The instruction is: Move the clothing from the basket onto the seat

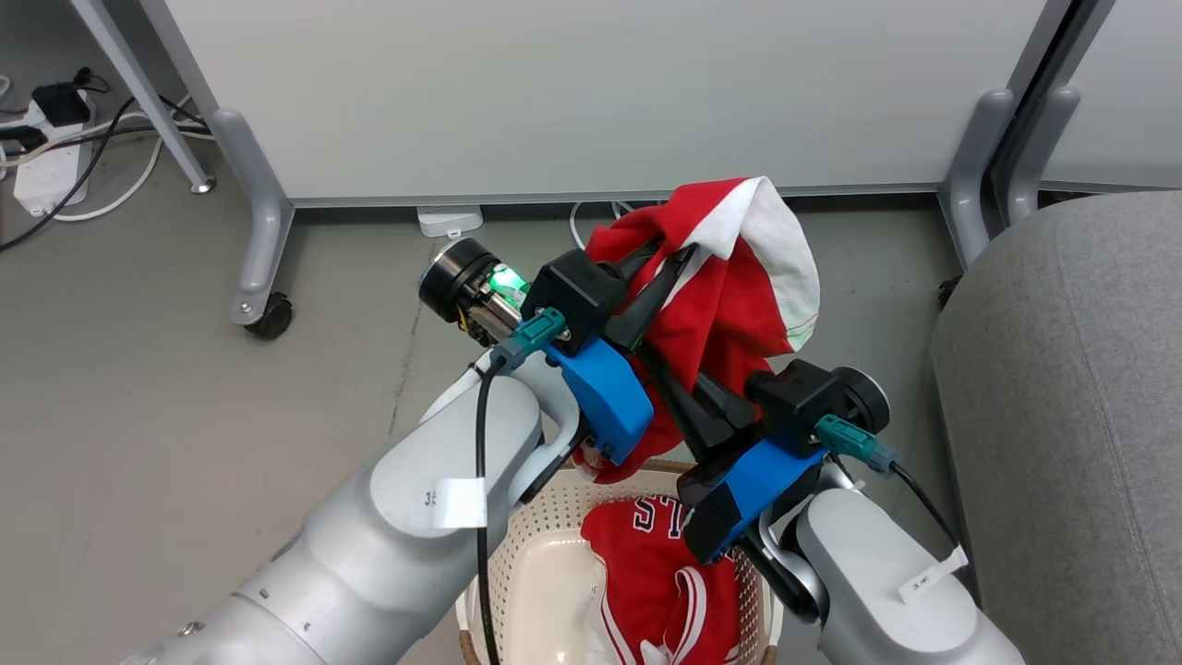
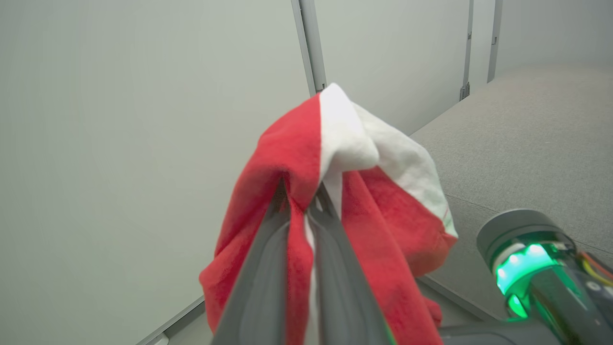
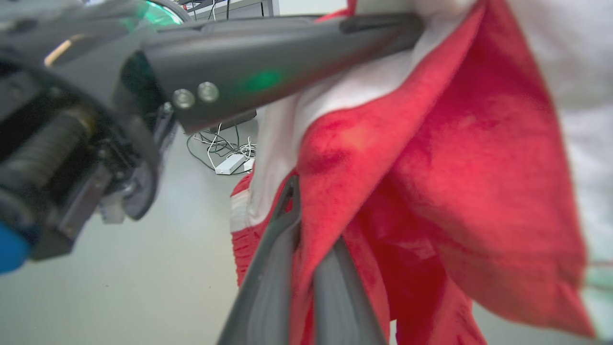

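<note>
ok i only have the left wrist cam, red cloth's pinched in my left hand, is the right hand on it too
Observer: Yes. The right hand is shut on the same red and white garment, nearer the robot than the left hand.
Operator: anything in the basket
Observer: Yes, a red garment with white block letters lies in the basket.
Operator: am i over the seat yet
Observer: Not by the head view. The held garment hangs over the floor, with the seat off to the robot's right.
</note>
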